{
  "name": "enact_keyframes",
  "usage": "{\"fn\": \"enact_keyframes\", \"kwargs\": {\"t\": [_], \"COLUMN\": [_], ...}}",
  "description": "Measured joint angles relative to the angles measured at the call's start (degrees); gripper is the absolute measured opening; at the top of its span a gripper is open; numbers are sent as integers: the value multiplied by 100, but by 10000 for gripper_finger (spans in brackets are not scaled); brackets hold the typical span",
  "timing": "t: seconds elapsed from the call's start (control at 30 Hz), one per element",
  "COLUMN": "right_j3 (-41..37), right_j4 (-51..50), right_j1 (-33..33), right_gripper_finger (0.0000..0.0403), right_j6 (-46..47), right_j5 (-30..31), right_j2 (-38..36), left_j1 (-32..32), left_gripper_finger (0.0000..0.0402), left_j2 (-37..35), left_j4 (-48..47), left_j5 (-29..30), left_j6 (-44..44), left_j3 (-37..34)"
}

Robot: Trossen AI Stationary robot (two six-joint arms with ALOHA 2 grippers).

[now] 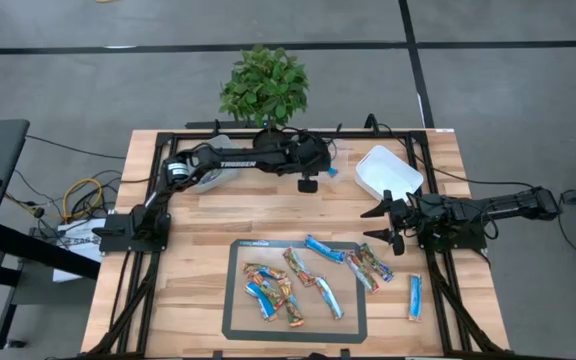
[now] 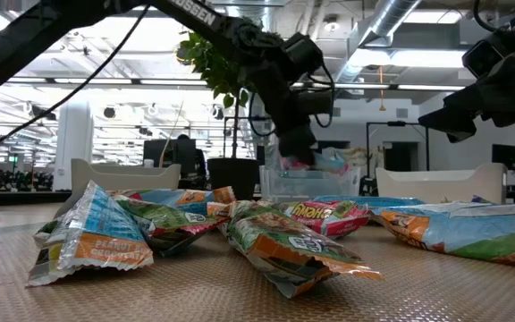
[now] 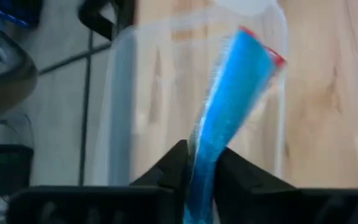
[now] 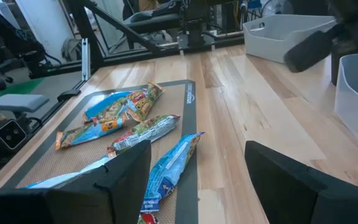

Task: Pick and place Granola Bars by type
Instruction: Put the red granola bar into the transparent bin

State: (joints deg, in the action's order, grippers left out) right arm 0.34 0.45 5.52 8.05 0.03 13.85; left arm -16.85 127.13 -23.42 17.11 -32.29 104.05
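Blue bar between left tool fingers, above clear tub.

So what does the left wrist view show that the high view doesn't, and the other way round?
Only the left wrist view shows the left gripper with a blue granola bar between its fingers, hanging over a clear tub. Only the high view shows the dark mat with loose bars, the right gripper open beside it, the white bin and the plant. Both show the wooden table.
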Motion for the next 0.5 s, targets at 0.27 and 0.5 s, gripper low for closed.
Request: {"fn": "enact_keyframes", "kwargs": {"t": [0.27, 0.5], "right_j3": [2, 2], "right_j4": [2, 2], "right_j1": [0, 0], "right_gripper_finger": [256, 256], "right_j6": [0, 0], "right_j5": [0, 0], "right_j2": [-2, 2], "left_j1": [100, 235], "left_gripper_finger": [193, 232], "left_j2": [85, 85], "left_j4": [160, 185], "left_j5": [559, 1051], "left_j6": [140, 155], "left_j3": [6, 8]}}
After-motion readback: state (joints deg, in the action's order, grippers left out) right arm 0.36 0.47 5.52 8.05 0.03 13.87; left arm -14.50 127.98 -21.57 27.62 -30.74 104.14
